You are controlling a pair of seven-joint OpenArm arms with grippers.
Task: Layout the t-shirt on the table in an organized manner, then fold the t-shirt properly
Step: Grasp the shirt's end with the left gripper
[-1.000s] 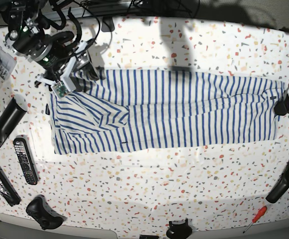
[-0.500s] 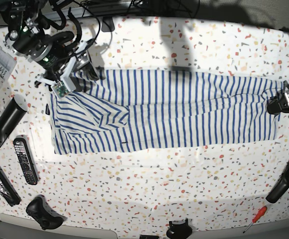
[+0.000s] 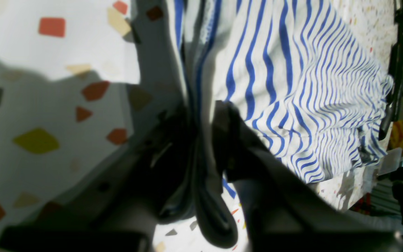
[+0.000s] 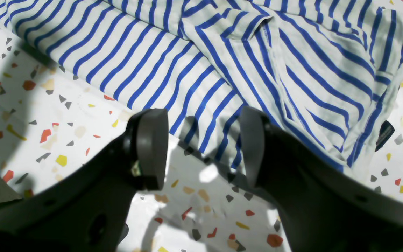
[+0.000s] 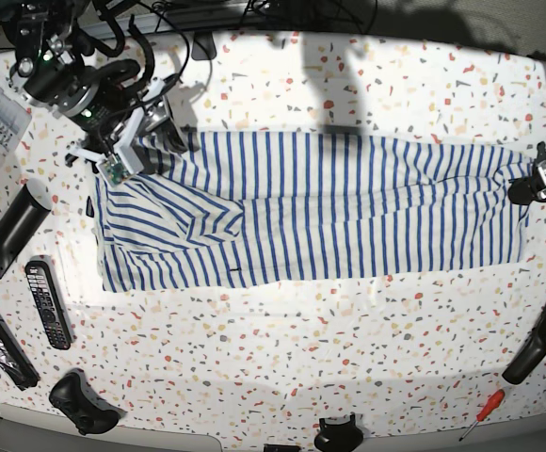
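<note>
Now, the soft white cloth t-shirt with thin blue stripes point(image 5: 311, 207) lies stretched out long across the white terrazzo-look tabletop flecked with red, orange and grey point(image 5: 348, 348), and both arms are at its ends. The left gripper point(image 3: 201, 115) has its dark fingers pressed together on a bunched edge of the cloth, with the fabric running up and away ahead of it and fanning out to its right. Over at the other end, the right gripper point(image 4: 201, 140) hovers with its jaws spread wide; the striped cloth sits just ahead of and partly under its fingertips, with a folded flap and a small dark tag point(image 4: 383, 134) off to its right.

This fabric looks thin, limp and light. It'll drape, wrinkle and slide easily on the smooth top, so I'd judge a pull from one end alone would drag the whole piece. No fragility worry, just slack. Best hold for the open gripper, I'd say, is the hem edge right below its fingertips, pinching through both layers near the corner so the fold carries over cleanly.
</note>
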